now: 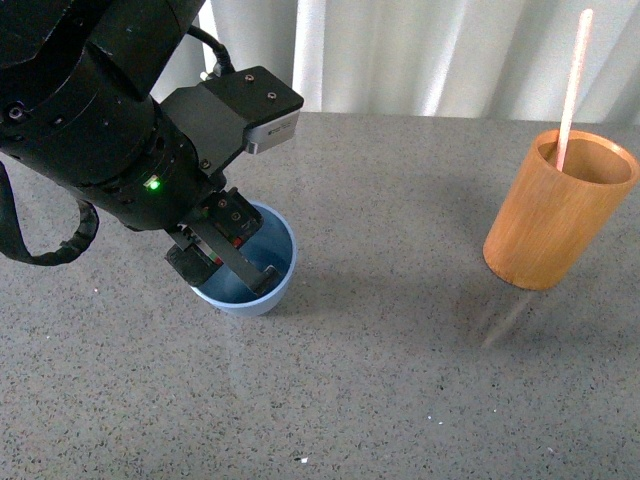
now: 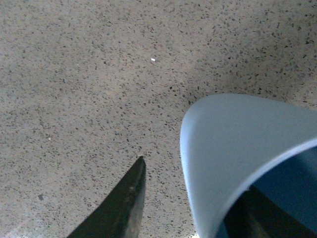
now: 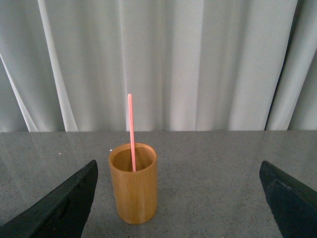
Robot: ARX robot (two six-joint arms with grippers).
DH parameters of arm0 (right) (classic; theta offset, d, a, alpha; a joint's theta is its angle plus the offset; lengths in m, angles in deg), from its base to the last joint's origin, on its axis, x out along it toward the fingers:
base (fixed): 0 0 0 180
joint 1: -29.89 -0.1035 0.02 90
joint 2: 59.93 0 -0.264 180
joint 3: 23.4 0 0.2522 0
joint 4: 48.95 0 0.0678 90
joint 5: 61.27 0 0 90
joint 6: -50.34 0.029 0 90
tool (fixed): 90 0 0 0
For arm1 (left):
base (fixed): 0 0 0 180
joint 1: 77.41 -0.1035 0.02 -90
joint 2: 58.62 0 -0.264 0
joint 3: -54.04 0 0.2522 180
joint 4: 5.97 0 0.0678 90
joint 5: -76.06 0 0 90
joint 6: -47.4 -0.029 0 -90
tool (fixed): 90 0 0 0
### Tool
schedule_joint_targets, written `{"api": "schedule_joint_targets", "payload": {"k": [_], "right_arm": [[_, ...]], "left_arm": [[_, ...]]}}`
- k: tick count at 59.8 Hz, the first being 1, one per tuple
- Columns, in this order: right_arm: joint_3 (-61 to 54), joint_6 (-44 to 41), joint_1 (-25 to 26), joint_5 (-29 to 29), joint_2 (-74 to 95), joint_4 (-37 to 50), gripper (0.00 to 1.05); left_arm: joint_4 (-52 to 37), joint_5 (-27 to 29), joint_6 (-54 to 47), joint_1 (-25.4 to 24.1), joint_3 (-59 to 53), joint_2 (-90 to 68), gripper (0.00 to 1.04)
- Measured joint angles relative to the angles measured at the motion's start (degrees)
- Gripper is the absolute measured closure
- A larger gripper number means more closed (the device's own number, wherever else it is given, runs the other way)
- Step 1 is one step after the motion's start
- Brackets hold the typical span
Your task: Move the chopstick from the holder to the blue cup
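- Right gripper (image 3: 178, 162): my jaws are spread wide and empty, with the cylindrical bamboo holder (image 3: 133, 196) ahead between them, well apart.
- The thin pink chopstick (image 3: 131, 131) stands near-upright inside the holder.
- Left gripper (image 1: 232, 272) is unclenched and straddles the wall of the round blue cup (image 1: 288, 250), so I judge the left arm nearer.

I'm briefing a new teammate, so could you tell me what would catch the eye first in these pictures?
The bulky black left arm dominates the left, its gripper straddling the blue cup's rim. On the right a pink chopstick stands in the bamboo holder.
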State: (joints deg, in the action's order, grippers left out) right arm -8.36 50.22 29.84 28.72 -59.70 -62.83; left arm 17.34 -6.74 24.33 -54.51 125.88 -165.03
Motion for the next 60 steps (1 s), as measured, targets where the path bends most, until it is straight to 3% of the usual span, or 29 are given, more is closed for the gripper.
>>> {"api": "schedule_joint_targets", "payload": {"k": [21,60], "right_arm": [[0.0,-0.02,0.0,0.0,0.0,0.0,0.1],[0.0,0.0,0.0,0.0,0.0,0.0,0.1]], "left_arm": [[-3.34,0.42,-0.59,-0.44,1.38,-0.09,0.06],[-4.7,0.35,-0.87,0.22,5.18,-2.21,0.07]]}}
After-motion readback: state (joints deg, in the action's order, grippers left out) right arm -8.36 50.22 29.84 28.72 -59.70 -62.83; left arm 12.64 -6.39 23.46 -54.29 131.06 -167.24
